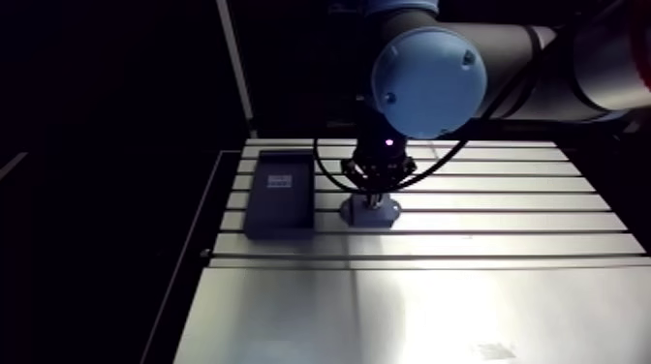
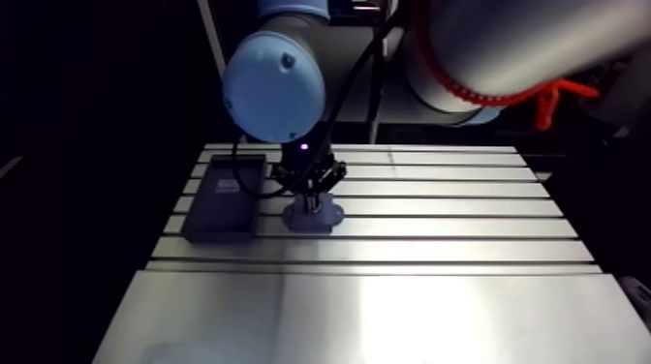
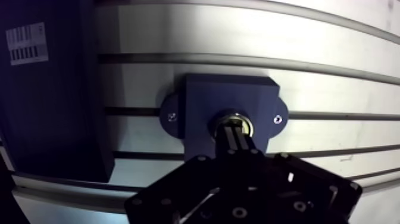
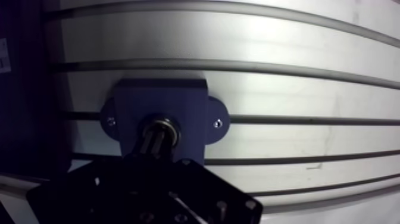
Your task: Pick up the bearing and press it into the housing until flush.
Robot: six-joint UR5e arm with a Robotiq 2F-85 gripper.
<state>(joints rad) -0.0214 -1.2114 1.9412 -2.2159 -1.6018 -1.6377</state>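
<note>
The dark blue housing, a block with two screwed ears, sits on the slotted table just right of a dark tray. A metallic bearing shows as a bright ring in the housing's round bore. My gripper comes straight down over the bore. Its two fingers are pressed together, with their tips on the middle of the bearing. The fingertips hide the bearing's centre. In the arm view the gripper stands upright on the housing.
A dark rectangular tray with a white label lies left of the housing, close to it. The aluminium table stretches bare toward the front and right, with long slots running across it.
</note>
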